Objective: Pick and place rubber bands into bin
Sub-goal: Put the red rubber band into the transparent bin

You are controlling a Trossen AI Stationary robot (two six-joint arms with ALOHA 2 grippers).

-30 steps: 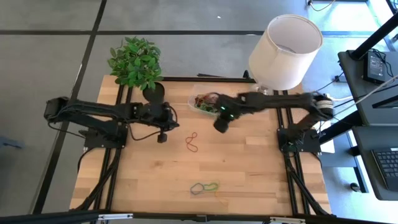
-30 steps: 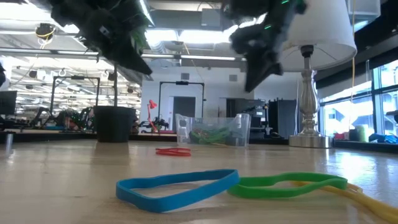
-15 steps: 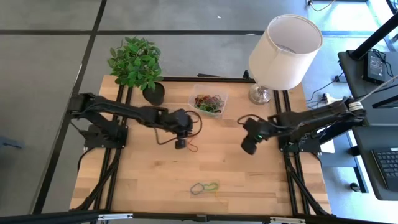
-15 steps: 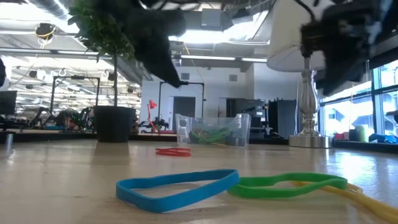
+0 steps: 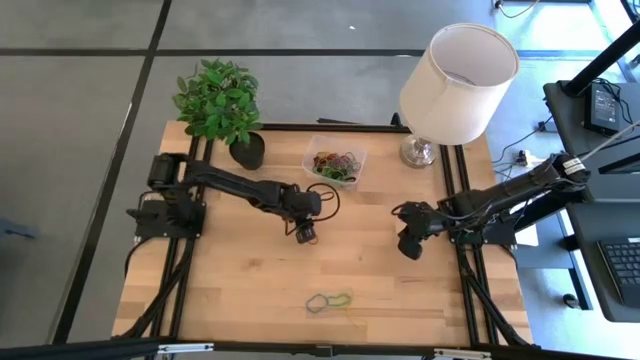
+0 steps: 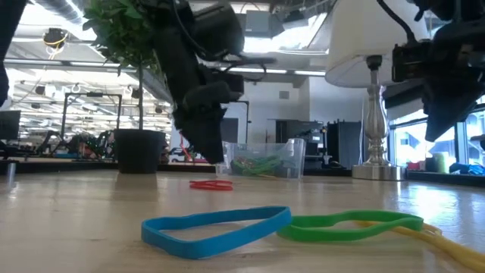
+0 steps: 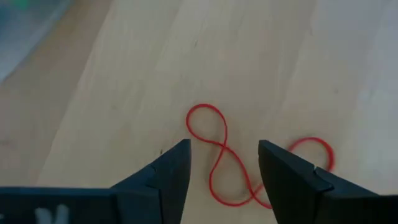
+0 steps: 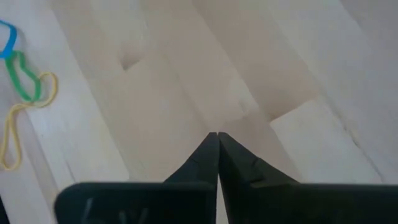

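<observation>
Listing by view, high view first: wooden bench [image 5: 250, 270] carrying a clear bin [image 5: 335, 163] at its far edge, holding mixed rubber bands [image 5: 337, 166]. Left end effector [image 5: 305, 234] hangs near the bench centre, just over a red band that it mostly hides. Right end effector [image 5: 408, 247] sits at the right side, well apart from the bin. A blue, green and yellow cluster of bands [image 5: 329, 301] lies near the front edge. Potted plant [image 5: 220, 104] at the far left corner; white lamp [image 5: 457, 82] at the far right.

Low view: blue band [image 6: 214, 228] and green band [image 6: 350, 225] in the foreground, touching; a yellow band [image 6: 436, 233] trails off beside the green. Red band [image 6: 211, 184] flat on the bench in front of the bin [image 6: 260, 158]. Left end effector [image 6: 209, 144] hangs above the red band; the right arm shows at the right edge.

Left wrist view: left end effector [image 7: 222, 171], fingers part open, nothing between them but the red band [image 7: 221, 155], a twisted figure-eight lying flat on the bench [image 7: 124, 93].

Right wrist view: right end effector [image 8: 217, 140], fingertips pressed together, holding nothing, above bare bench [image 8: 186, 74]. Blue, green and yellow bands [image 8: 22, 93] lie off to one side.
</observation>
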